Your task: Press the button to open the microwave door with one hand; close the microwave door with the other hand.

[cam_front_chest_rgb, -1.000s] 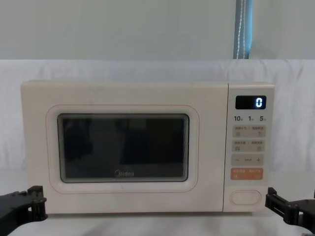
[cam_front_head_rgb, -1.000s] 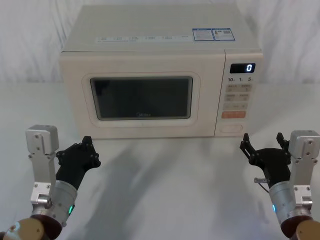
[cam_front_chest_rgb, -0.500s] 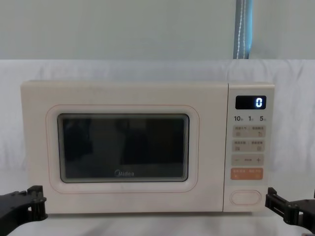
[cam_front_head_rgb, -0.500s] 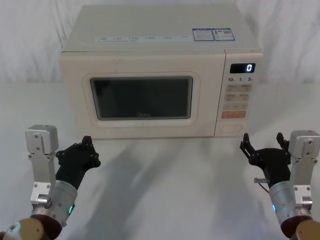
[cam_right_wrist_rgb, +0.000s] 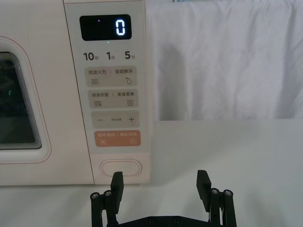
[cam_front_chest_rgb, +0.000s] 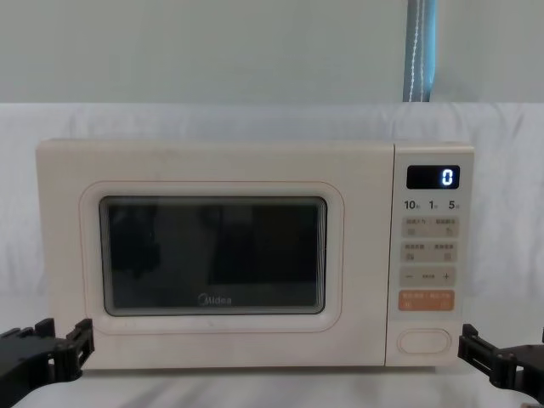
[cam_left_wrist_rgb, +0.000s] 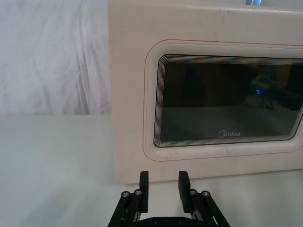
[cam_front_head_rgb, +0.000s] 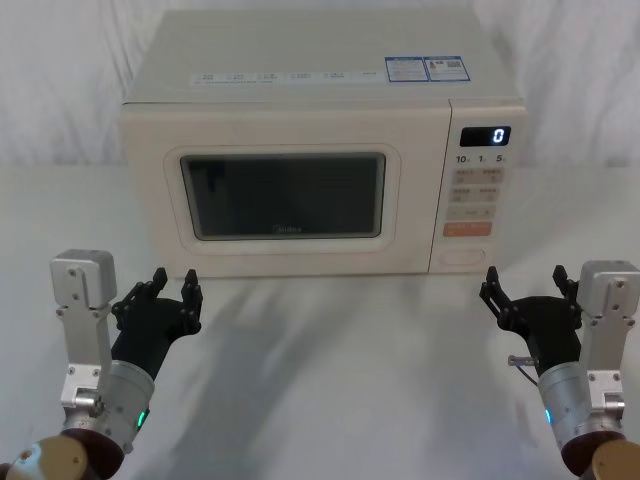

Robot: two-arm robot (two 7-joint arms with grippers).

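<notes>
Window interior of shut microwave door (cam_front_head_rgb: 283, 195) too dark to read, button (cam_front_head_rgb: 461, 256) at panel's 6 o'clock, left gripper (cam_front_head_rgb: 171, 296) and right gripper (cam_front_head_rgb: 525, 290) jaws apart, low over white-draped bench (cam_front_head_rgb: 330, 350), white cloth backdrop (cam_front_head_rgb: 60, 80).
</notes>
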